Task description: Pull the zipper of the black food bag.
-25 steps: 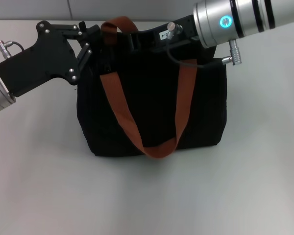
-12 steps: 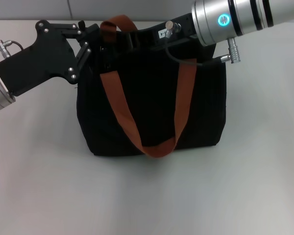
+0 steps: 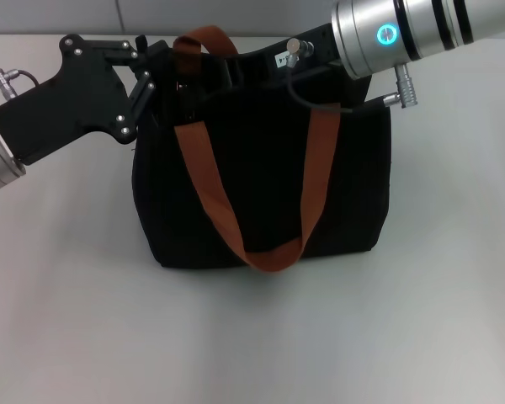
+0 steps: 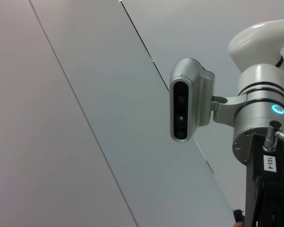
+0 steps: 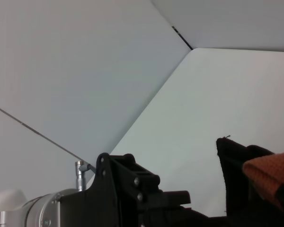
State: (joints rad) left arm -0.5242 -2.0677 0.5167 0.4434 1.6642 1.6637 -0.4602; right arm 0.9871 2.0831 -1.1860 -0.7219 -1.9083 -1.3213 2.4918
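Observation:
The black food bag stands upright mid-table, and its rust-orange strap hangs down the front. My left gripper is at the bag's top left corner, fingers closed on the fabric edge. My right gripper reaches in from the right along the bag's top, with its tip buried against the black fabric by the strap. The zipper pull is hidden behind the grippers. The right wrist view shows the left gripper, the bag corner and a bit of strap.
The white table lies open in front of and beside the bag. A grey wall runs behind. The left wrist view shows only the wall, the right wrist camera and the right arm.
The right arm has shifted only very slightly, and the bag's top right edge looks the same. The left gripper has barely moved.

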